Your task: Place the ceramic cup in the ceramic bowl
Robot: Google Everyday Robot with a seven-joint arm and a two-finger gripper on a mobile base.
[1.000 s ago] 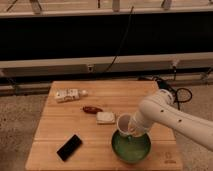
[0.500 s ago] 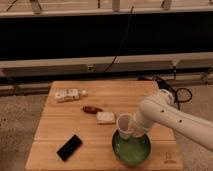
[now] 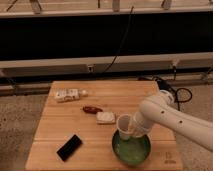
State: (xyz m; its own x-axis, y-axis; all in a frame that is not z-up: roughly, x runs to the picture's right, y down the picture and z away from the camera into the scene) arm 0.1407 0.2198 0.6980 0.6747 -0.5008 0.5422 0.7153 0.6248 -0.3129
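Observation:
The ceramic cup (image 3: 123, 125) is a small white cup, tilted slightly with its mouth facing up, held just over the far rim of the ceramic bowl (image 3: 131, 149). The bowl is wide, green-glazed, and sits at the table's front right. My gripper (image 3: 132, 128) is at the end of the white arm coming in from the right, shut on the cup, directly above the bowl's back edge. The cup's base is visible below the gripper.
On the wooden table (image 3: 55, 135) lie a flat white block (image 3: 105, 117), a small red-brown item (image 3: 92, 109), a pale packet (image 3: 67, 94) at the far left and a black phone-like slab (image 3: 69, 147) at the front left. Cables lie on the floor at right.
The cup and gripper have not shifted, staying over the bowl's far rim; nothing else on the table has moved.

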